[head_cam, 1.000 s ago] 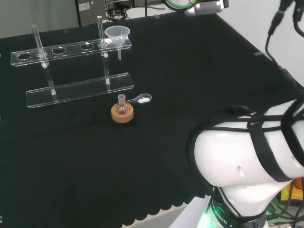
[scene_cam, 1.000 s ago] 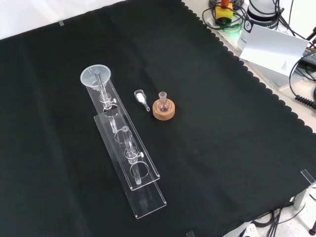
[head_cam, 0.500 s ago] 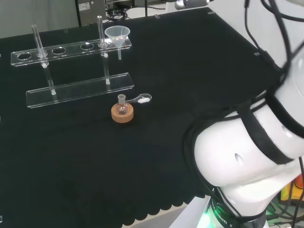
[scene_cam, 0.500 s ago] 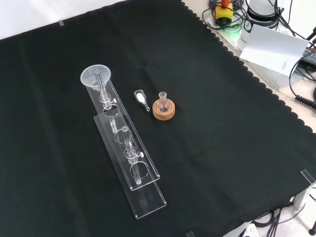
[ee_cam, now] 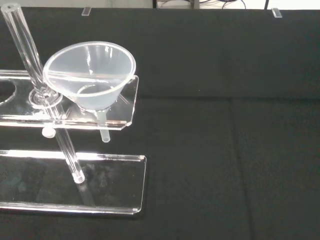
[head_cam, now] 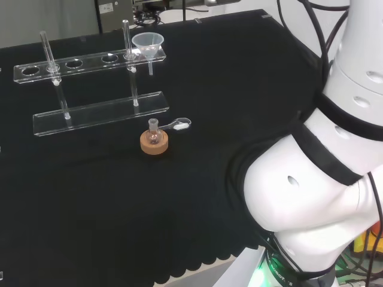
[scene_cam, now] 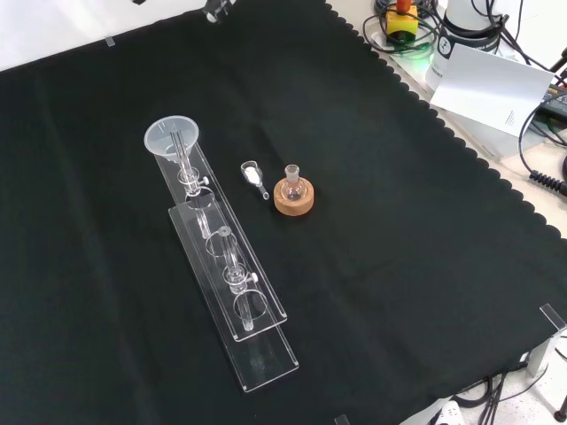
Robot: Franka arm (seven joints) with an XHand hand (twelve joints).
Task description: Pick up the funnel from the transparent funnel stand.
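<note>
Black cloth covers the bench (scene_cam: 399, 266), and on it the clear stand (scene_cam: 232, 292) carries the funnel (scene_cam: 172, 139) in the end hole of its upper shelf, cone up and spout hanging straight down through the hole toward the lower shelf. In the head view the funnel (head_cam: 148, 45) sits at the stand's (head_cam: 99, 112) right end, beside an upright post. A small flask on a cork ring (head_cam: 154, 142) and a little scoop (head_cam: 181, 125) lie on the cloth nearer the arm's base, well apart from the funnel.

Only the tips of the fingers are visible, at the top edge of the front view, so I cannot tell how far open they are or whether they hold anything. The wrist camera looks down past the palm onto the funnel (ee_cam: 91, 75), so the funnel lies ahead of and below the fingers, its long axis upright and its rim free all round except where the post (ee_cam: 42, 87) stands just beside it. Any approach probably has to come from the side away from that post.

Compared with a second ago, the arm's white links (head_cam: 323, 167) stand taller in the head view, stretched out toward the funnel's end of the bench, and dark parts now edge into the top of the front view. Funnel, stand, flask and scoop lie exactly as before.
</note>
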